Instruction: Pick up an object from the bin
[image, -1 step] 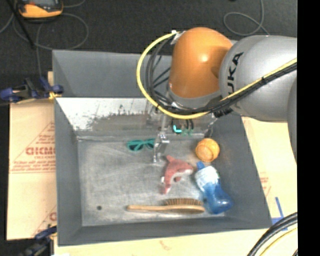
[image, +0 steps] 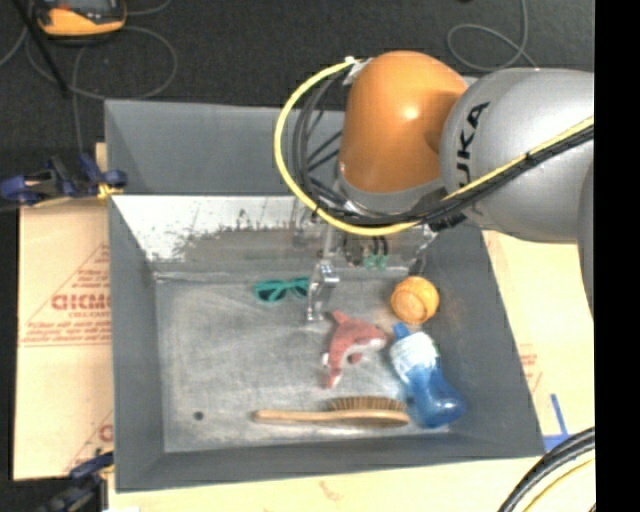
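Note:
My gripper (image: 368, 275) hangs over the back middle of the bin, under the arm's orange cover. Its fingers stand wide apart and it is open, with nothing between them. The left metal fingertip (image: 318, 297) reaches down right beside a pair of small green sunglasses (image: 279, 290), which lie to its left. A pink and white shark-shaped toy (image: 350, 345) lies just in front of that fingertip. An orange ball (image: 414, 299) rests below the right finger.
A blue and white bottle (image: 422, 380) lies at the front right, touching the ball's side. A wooden-handled brush (image: 335, 411) lies along the front wall. The left third of the bin floor is bare.

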